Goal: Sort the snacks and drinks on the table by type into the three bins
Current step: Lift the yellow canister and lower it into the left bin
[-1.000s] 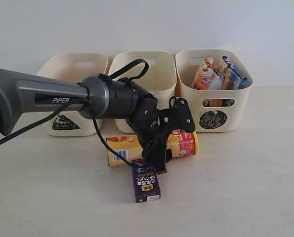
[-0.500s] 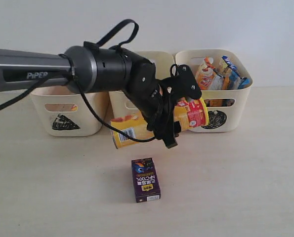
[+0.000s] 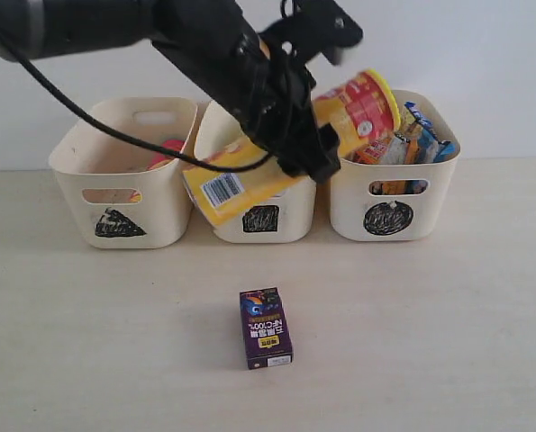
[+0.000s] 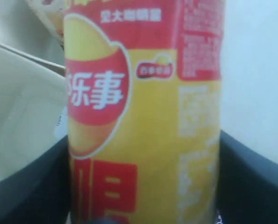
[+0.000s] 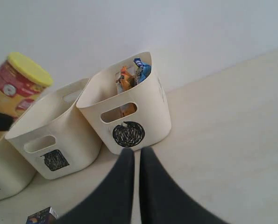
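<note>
Yellow-lidded and banded in yellow, orange and red, the crisp tube hangs tilted in the air, and we see the left gripper clamped around its middle. Its lid end points up toward the circle bin, while its barcode end dips in front of the square bin. In the left wrist view the tube fills the space between the dark fingers. Inside the triangle bin we make out a pink-red shape. An orange bag and a blue-white bag stand in the circle bin. The dark purple carton sits on the surface, well in front of the bins. The right gripper hovers over the surface with its fingers pressed together, holding nothing.
</note>
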Controlling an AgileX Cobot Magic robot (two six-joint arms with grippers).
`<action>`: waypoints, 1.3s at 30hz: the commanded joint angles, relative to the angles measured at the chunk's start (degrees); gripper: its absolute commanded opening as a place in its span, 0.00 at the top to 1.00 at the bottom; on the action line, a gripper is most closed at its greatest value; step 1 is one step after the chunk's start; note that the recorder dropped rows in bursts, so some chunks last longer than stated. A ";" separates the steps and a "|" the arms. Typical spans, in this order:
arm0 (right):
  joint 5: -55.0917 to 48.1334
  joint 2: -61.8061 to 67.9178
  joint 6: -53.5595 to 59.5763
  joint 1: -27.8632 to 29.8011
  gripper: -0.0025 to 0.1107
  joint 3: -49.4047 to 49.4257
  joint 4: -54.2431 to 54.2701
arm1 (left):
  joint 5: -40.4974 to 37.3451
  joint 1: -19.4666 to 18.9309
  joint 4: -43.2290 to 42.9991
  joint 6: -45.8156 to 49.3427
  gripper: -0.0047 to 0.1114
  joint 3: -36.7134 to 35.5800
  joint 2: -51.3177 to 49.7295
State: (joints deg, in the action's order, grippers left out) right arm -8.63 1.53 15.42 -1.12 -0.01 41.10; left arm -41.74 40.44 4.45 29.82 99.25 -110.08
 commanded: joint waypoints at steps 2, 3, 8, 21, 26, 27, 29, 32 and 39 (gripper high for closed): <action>0.19 -0.29 0.12 -0.07 0.98 0.01 -0.12 | -0.15 -4.68 0.70 -13.56 0.93 0.41 6.30; 0.19 -0.29 0.12 -0.07 0.98 0.01 -0.12 | -0.03 -5.98 0.70 -15.41 0.93 0.41 7.37; 0.19 -0.29 0.12 -0.07 0.98 0.01 -0.12 | 2.40 -13.30 0.70 -22.41 0.93 0.41 10.95; 0.50 -0.29 0.12 -0.07 0.98 0.01 0.09 | 20.55 -26.48 0.70 -27.43 0.93 0.41 2.56; 0.28 -0.29 0.12 -0.07 0.98 0.01 0.09 | 26.56 -27.40 0.58 -27.43 0.93 0.41 -3.76; 0.28 -0.29 0.12 -0.07 0.98 0.01 0.09 | 27.60 -27.40 0.58 -27.43 0.93 0.41 -4.99; 0.28 -0.29 0.12 -0.07 0.98 0.01 0.09 | 28.87 -27.40 0.58 -27.43 0.93 0.52 -7.04; 0.28 -0.29 0.12 -0.07 0.98 0.01 0.09 | 28.99 -27.40 0.48 -27.43 0.93 2.16 -10.42; 0.28 -0.29 0.12 -0.07 0.98 0.01 0.09 | 28.27 -27.40 0.48 -27.20 0.90 6.18 -14.33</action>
State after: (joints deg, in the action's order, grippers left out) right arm -8.63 1.53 15.42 -1.12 -0.01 41.10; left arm -14.20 13.16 4.72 2.86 103.91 -123.74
